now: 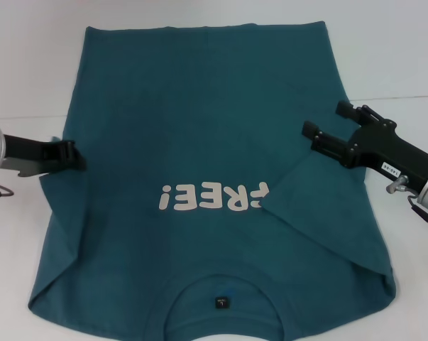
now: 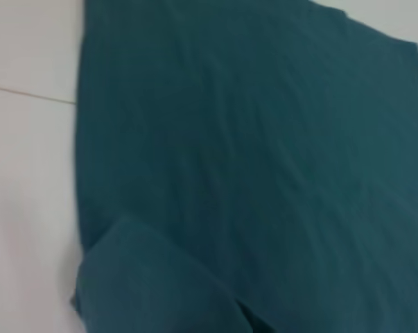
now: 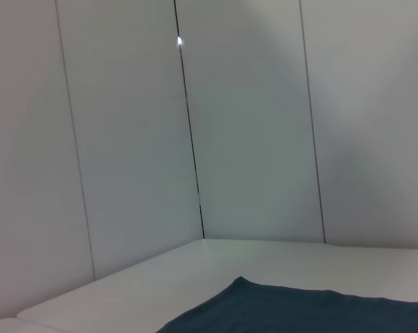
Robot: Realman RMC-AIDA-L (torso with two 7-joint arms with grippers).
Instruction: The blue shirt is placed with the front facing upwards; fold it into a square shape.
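Observation:
The blue shirt point(image 1: 199, 121) lies flat on the white table, collar nearest me and hem at the far side. Its white "FREE!" lettering point(image 1: 199, 197) reads upside down. The sleeve on the right is folded inward, and this flap point(image 1: 320, 206) covers the start of the lettering. A small dark neck label point(image 1: 221, 302) shows inside the collar. My left gripper point(image 1: 75, 155) is at the shirt's left edge, low by the cloth. My right gripper point(image 1: 328, 121) is open over the shirt's right edge and holds nothing. The left wrist view shows the shirt point(image 2: 264, 152) with a fold at one corner.
The white table point(image 1: 398, 64) surrounds the shirt, with a seam line running across it. In the right wrist view, white wall panels point(image 3: 250, 139) stand behind the table, and a corner of the shirt point(image 3: 299, 312) shows.

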